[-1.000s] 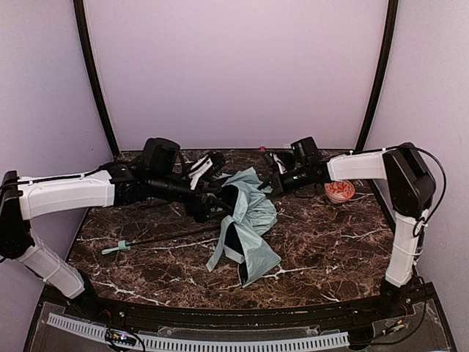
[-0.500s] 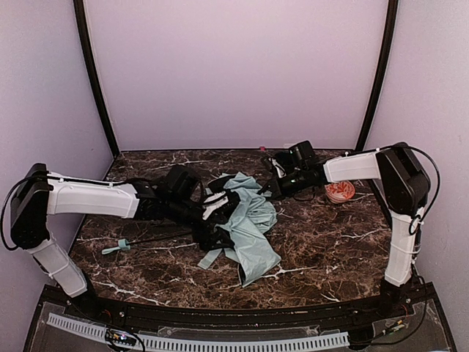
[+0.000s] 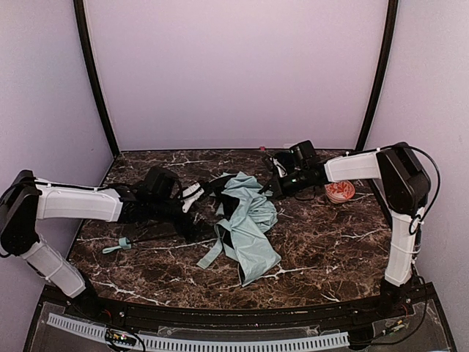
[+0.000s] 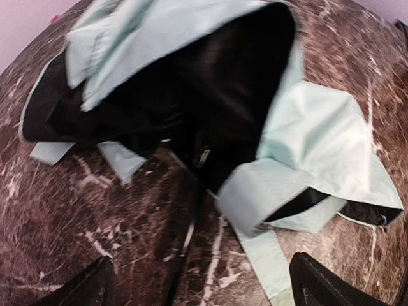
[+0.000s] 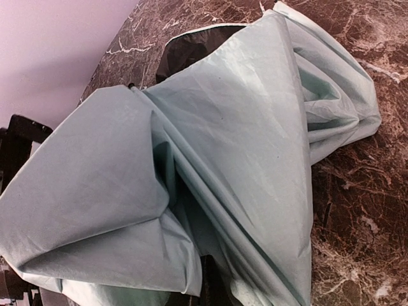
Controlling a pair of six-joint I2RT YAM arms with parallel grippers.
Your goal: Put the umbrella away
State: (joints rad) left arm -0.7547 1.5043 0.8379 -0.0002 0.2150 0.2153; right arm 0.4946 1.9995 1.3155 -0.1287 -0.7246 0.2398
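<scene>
Gathering of the crumpled pale mint-green fabric umbrella [image 3: 249, 220], heaped mid-way on the dark marbled surface [image 3: 330, 249], looks barely begun: right fingers [image 3: 277, 182] clenched, seemingly on its far fold, left fingers [image 4: 322, 287] spread wide and empty just short of its black underside [image 4: 236, 83], so next, I'd judge, they must close on the thin black shaft.

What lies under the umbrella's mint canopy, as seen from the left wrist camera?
Under the umbrella canopy its black underside shows, with the thin black shaft running out over the marble table. Whatever lies deeper inside the folds is covered by fabric.
</scene>
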